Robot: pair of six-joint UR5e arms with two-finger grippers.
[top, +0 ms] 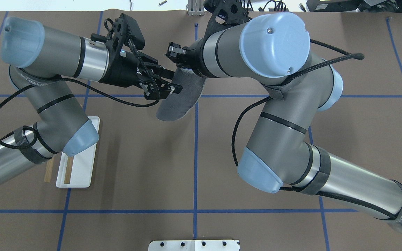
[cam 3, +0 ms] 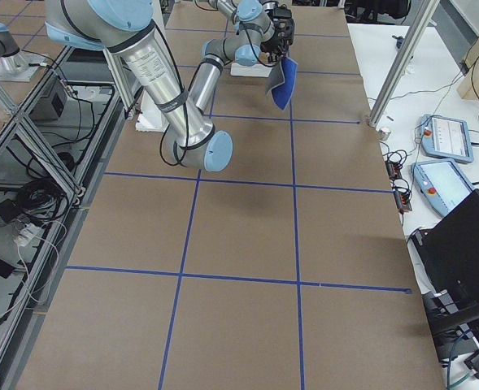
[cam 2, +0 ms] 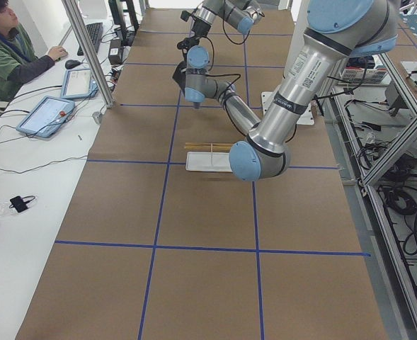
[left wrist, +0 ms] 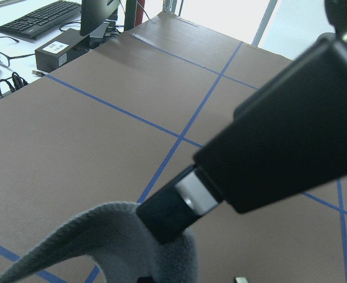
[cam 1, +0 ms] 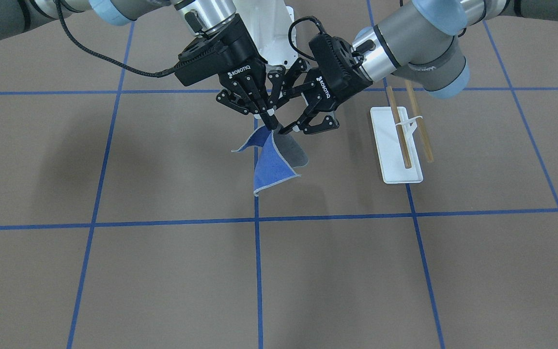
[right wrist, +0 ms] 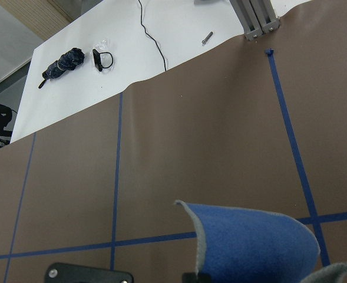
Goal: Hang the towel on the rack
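My right gripper [cam 1: 270, 121] and left gripper [cam 1: 308, 127] crowd each other, the hanging towel [cam 1: 271, 165] between and below them. Outward of my left gripper the rack [cam 1: 391, 162] stands apart, bare table [cam 1: 347, 160] between; my left elbow [top: 79, 139] overhangs it.

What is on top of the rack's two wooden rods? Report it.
Nothing: both brown wooden rods of the small white-based rack are bare. Their far ends pass behind the left arm, so that stretch is hidden.
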